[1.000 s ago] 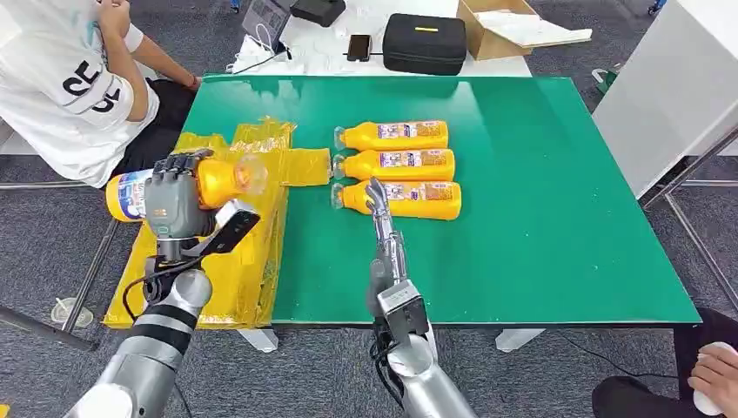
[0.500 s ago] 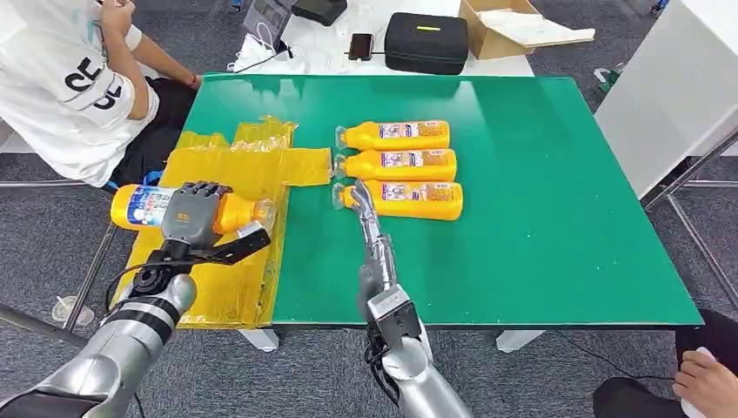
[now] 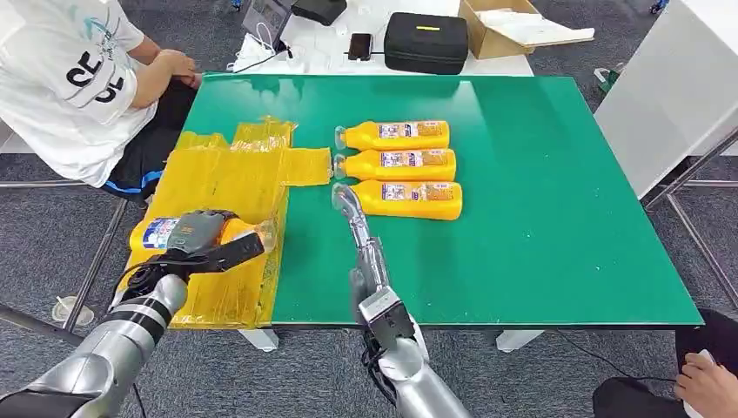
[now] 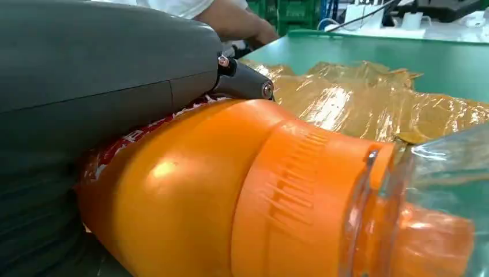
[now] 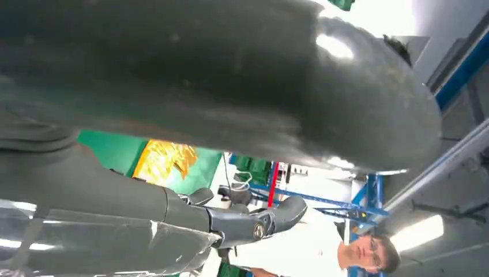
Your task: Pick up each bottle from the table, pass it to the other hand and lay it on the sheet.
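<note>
Far left: person (image 3: 70, 87) in white tee seated at the tabletop's (image 3: 540, 218) corner, forearm held over their lap, just beyond the far end of the yellow sheet (image 3: 228, 183). Sheet is crinkled plastic, drapes over the left edge of the green tabletop. Left hand (image 3: 198, 237) is low over the near part of the sheet, fingers (image 4: 242, 83) clamped on an orange bottle (image 3: 161, 232); bottle lies sideways, label end to the left, clear cap to the right. Whether the bottle touches the sheet: can't tell, hand covers it. Left wrist view: bottle shoulder + cap up close, sheet behind. Mid: right hand (image 3: 346, 202) stretched flat, holding nothing, fingers straight and close together as far as head view shows, tips near the cap of the nearest of 3 bottles (image 3: 400, 163) lying side by side on the tabletop, caps toward the sheet. Contact w/ that cap unclear. Beyond the far edge: black case (image 3: 426, 42), phone (image 3: 358, 45), open cardboard box (image 3: 509, 28) on a white surface. Right: white cabinet (image 3: 670, 87); another person's hand (image 3: 709, 383) cut off at bottom right corner. Right wrist view mostly blurred hand cover.
</note>
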Tool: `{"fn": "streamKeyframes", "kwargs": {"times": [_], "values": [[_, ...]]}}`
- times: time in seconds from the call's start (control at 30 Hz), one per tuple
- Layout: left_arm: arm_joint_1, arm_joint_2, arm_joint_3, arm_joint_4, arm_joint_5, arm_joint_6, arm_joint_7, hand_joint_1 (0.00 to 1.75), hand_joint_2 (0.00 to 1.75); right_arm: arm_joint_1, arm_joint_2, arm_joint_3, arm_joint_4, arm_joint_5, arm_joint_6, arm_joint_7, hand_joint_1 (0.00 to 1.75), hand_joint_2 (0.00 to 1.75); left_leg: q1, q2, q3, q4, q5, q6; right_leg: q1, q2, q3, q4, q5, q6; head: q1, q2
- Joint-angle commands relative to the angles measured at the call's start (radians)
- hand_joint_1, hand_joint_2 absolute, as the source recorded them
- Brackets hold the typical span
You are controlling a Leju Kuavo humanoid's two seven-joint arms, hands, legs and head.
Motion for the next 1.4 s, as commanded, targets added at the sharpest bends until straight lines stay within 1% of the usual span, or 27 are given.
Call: {"fn": "streamKeyframes", "kwargs": {"times": [0.03, 0.07, 0.13, 0.17, 0.2, 0.23, 0.27, 0.3, 0.33, 0.37, 0.4, 0.43, 0.6, 0.7, 0.73, 0.77, 0.8, 0.9, 1.0, 1.17, 1.2, 1.23, 1.27, 1.3, 1.33, 1.37, 1.4], "values": [[-0.015, 0.001, 0.06, 0.063, 0.039, -0.065, -0.017, 1.75, 1.75, -0.05, 0.0, 0.01, 0.124, 0.002, 0.014, 0.002, 0.0, 0.0, 0.0, 0.002, 0.004, 0.0, -0.001, 0.001, 0.001, 0.001, 0.004, -0.001, 0.0, -0.001, 0.0, 0.0], [-0.006, -0.002, 0.071, 0.063, 0.054, -0.088, -0.026, 1.75, 1.75, -0.053, 0.002, 0.011, 0.135, 0.005, 0.018, 0.002, 0.0, 0.0, 0.001, 0.003, 0.007, 0.0, -0.002, 0.001, 0.002, 0.002, 0.007, -0.001, -0.001, -0.002, 0.0, 0.0], [0.012, -0.006, 0.077, 0.065, 0.062, -0.087, -0.033, 1.75, 1.75, -0.052, 0.003, 0.015, 0.144, 0.007, 0.021, 0.002, 0.0, 0.0, 0.0, 0.002, 0.004, -0.001, -0.001, 0.001, 0.0, 0.001, 0.003, -0.001, 0.0, -0.001, 0.0, 0.0], [0.022, -0.009, 0.086, 0.061, 0.074, -0.086, -0.044, 1.75, 1.75, -0.057, 0.008, 0.017, 0.159, 0.011, 0.022, 0.002, 0.0, 0.0, 0.001, 0.004, 0.01, -0.001, -0.003, 0.001, 0.002, 0.002, 0.01, -0.002, -0.001, -0.002, 0.0, 0.0], [0.024, -0.011, 0.086, 0.061, 0.075, -0.085, -0.045, 1.75, 1.75, -0.057, 0.008, 0.017, 0.159, 0.011, 0.023, 0.002, 0.0, 0.0, -0.001, 0.002, 0.005, -0.001, -0.001, 0.001, 0.0, 0.001, 0.004, -0.001, 0.0, -0.001, 0.0, 0.0], [0.029, -0.014, 0.09, 0.061, 0.082, -0.093, -0.054, 1.43, 1.75, -0.061, 0.01, 0.018, 0.171, 0.015, 0.022, 0.002, 0.0, 0.0, 0.0, 0.003, 0.008, -0.002, -0.002, 0.001, 0.001, 0.002, 0.007, -0.002, -0.001, -0.002, 0.0, 0.0], [0.031, -0.016, 0.089, 0.061, 0.081, -0.094, -0.054, 0.05, 1.75, -0.061, 0.01, 0.017, 0.171, 0.015, 0.022, 0.002, 0.0, 0.0, 0.0, 0.002, 0.006, -0.002, -0.001, 0.001, 0.0, 0.001, 0.005, -0.002, 0.0, -0.001, 0.0, 0.0], [0.032, -0.017, 0.078, 0.06, 0.073, -0.107, -0.061, 0.0, 1.75, -0.062, 0.012, 0.012, 0.178, 0.01, 0.026, 0.002, 0.0, 0.0, 0.0, 0.003, 0.008, -0.002, -0.002, 0.001, 0.001, 0.002, 0.008, -0.002, -0.001, -0.002, 0.0, 0.0], [0.034, -0.018, 0.072, 0.057, 0.069, -0.106, -0.062, 0.0, 1.75, -0.063, 0.012, 0.011, 0.181, 0.01, 0.028, 0.002, 0.0, 0.0, 0.0, 0.002, 0.006, -0.002, -0.001, 0.001, 0.0, 0.001, 0.006, -0.002, 0.0, -0.001, 0.0, 0.0], [0.034, -0.018, 0.066, 0.057, 0.064, -0.108, -0.061, 0.0, 1.75, -0.064, 0.012, 0.009, 0.184, 0.01, 0.028, 0.002, 0.0, 0.0, 0.0, 0.002, 0.009, -0.002, -0.002, 0.001, 0.001, 0.001, 0.009, -0.003, -0.001, -0.002, 0.0, 0.0], [0.035, -0.021, 0.064, 0.059, 0.063, -0.114, -0.061, 0.0, 1.75, -0.064, 0.012, 0.009, 0.191, 0.011, 0.027, 0.003, 0.0, 0.0, 0.0, 0.002, 0.006, -0.001, -0.001, 0.001, 0.0, 0.001, 0.005, -0.001, 0.0, -0.001, 0.0, 0.0], [0.034, -0.019, 0.052, 0.059, 0.055, -0.131, -0.061, 0.0, 0.0, -0.069, 0.015, 0.003, 0.207, 0.01, 0.031, 0.002, 0.0, 0.0, 0.0, 0.003, 0.008, -0.001, -0.002, 0.001, 0.001, 0.001, 0.008, -0.002, -0.001, -0.001, 0.0, 0.0], [0.045, -0.012, 0.033, 0.056, 0.067, -0.197, -0.08, 0.0, 0.0, -0.076, 0.024, -0.019, 0.238, 0.009, 0.049, 0.002, 0.0, 0.0, 0.0, 0.002, 0.006, -0.001, -0.001, 0.001, 0.0, 0.001, 0.006, -0.002, 0.0, -0.001, 0.0, 0.0], [0.045, -0.012, 0.033, 0.056, 0.067, -0.197, -0.08, 0.0, 0.0, -0.076, 0.024, -0.019, 0.238, 0.009, 0.049, 0.002, 0.0, 0.0, 0.0, 0.001, 0.006, -0.001, -0.001, 0.001, 0.0, 0.0, 0.006, -0.001, 0.0, -0.001, 0.0, 0.0], [0.045, -0.012, 0.033, 0.056, 0.067, -0.197, -0.08, 0.0, 0.0, -0.076, 0.024, -0.019, 0.238, 0.009, 0.049, 0.002, 0.0, 0.0, 0.001, 0.002, 0.012, -0.002, -0.003, 0.002, 0.002, 0.0, 0.012, -0.003, -0.002, -0.002, 0.0, 0.0], [0.045, -0.012, 0.033, 0.056, 0.067, -0.197, -0.08, 0.0, 0.0, -0.076, 0.024, -0.019, 0.238, 0.009, 0.049, 0.002, 0.0, 0.0, 0.0, 0.002, 0.007, -0.001, -0.001, 0.001, 0.0, 0.001, 0.008, -0.002, 0.0, -0.001, 0.0, 0.0], [0.045, -0.012, 0.033, 0.056, 0.067, -0.197, -0.08, 0.0, 0.0, -0.076, 0.024, -0.019, 0.238, 0.009, 0.049, 0.002, 0.0, 0.0, 0.0, 0.002, 0.01, -0.002, -0.002, 0.001, 0.001, 0.001, 0.01, -0.002, -0.001, -0.002, 0.0, 0.0], [0.044, -0.008, 0.026, 0.057, 0.078, -0.231, -0.096, 0.0, 0.0, -0.079, 0.027, -0.024, 0.248, 0.011, 0.055, 0.002, 0.0, 0.0, 0.0, 0.001, 0.007, -0.001, 0.0, 0.001, 0.0, 0.0, 0.007, -0.001, 0.0, -0.001, 0.0, 0.0], [0.046, -0.007, 0.035, 0.054, 0.107, -0.255, -0.111, 0.0, 0.0, -0.083, 0.029, -0.031, 0.261, 0.011, 0.057, 0.002, 0.0, 0.0, 0.0, 0.002, 0.009, -0.001, -0.001, 0.001, 0.0, 0.001, 0.009, -0.001, 0.0, -0.001, 0.0, 0.0], [0.045, 0.01, 0.079, 0.045, 0.211, -0.419, -0.16, 0.0, 0.0, -0.096, 0.036, -0.045, 0.291, 0.004, 0.066, 0.002, 0.0, 0.0, 0.0, 0.002, 0.01, -0.001, -0.001, 0.001, 0.0, 0.002, 0.01, -0.002, 0.0, -0.001, 0.0, 0.0], [0.054, 0.016, 0.088, 0.028, 0.249, -0.465, -0.166, 0.0, 0.0, -0.097, 0.039, -0.052, 0.301, -0.001, 0.068, 0.002, 0.0, 0.0, -0.001, 0.001, 0.009, -0.001, 0.0, 0.001, 0.0, 0.001, 0.01, -0.001, 0.0, -0.001, 0.0, 0.0], [0.078, 0.018, 0.09, -0.024, 0.306, -0.501, -0.166, 0.0, 0.0, -0.098, 0.04, -0.053, 0.305, -0.001, 0.071, 0.002, 0.0, 0.0, 0.0, 0.003, 0.013, -0.002, -0.002, 0.001, 0.001, 0.001, 0.014, -0.003, 0.0, -0.002, 0.0, 0.0], [0.11, 0.013, 0.106, -0.091, 0.403, -0.527, -0.166, 0.0, 0.0, -0.097, 0.04, -0.054, 0.306, 0.0, 0.068, 0.002, 0.0, 0.0, 0.0, 0.002, 0.011, -0.002, -0.001, 0.001, 0.0, 0.002, 0.011, -0.002, 0.0, -0.001, 0.0, 0.0], [0.143, 0.005, 0.103, -0.158, 0.517, -0.518, -0.166, 0.0, 0.0, -0.095, 0.041, -0.055, 0.304, 0.001, 0.068, 0.002, 0.0, 0.0, 0.0, 0.003, 0.012, -0.002, -0.001, 0.001, 0.0, 0.002, 0.013, -0.002, 0.0, -0.001, 0.0, 0.0], [0.169, -0.023, 0.134, -0.211, 0.658, -0.482, -0.166, 0.0, 0.0, -0.09, 0.041, -0.056, 0.296, 0.005, 0.061, 0.002, 0.0, 0.0, -0.001, 0.002, 0.013, -0.002, -0.001, 0.001, 0.0, 0.002, 0.013, -0.002, 0.0, -0.001, 0.0, 0.0], [0.18, -0.035, 0.133, -0.248, 0.731, -0.429, -0.166, 0.0, 1.75, -0.087, 0.041, -0.057, 0.288, 0.011, 0.055, 0.006, 0.0, 0.0, -0.001, 0.002, 0.013, -0.002, -0.001, 0.001, -0.001, 0.002, 0.013, -0.002, 0.0, -0.001, 0.0, 0.0], [0.193, -0.094, 0.219, -0.324, 0.862, -0.305, -0.166, 0.0, 1.75, -0.078, 0.04, -0.06, 0.271, 0.025, 0.035, 0.018, 0.0, 0.0, -0.001, 0.002, 0.014, -0.003, -0.001, 0.001, 0.0, 0.001, 0.015, -0.003, 0.0, -0.001, 0.0, 0.0]]}}
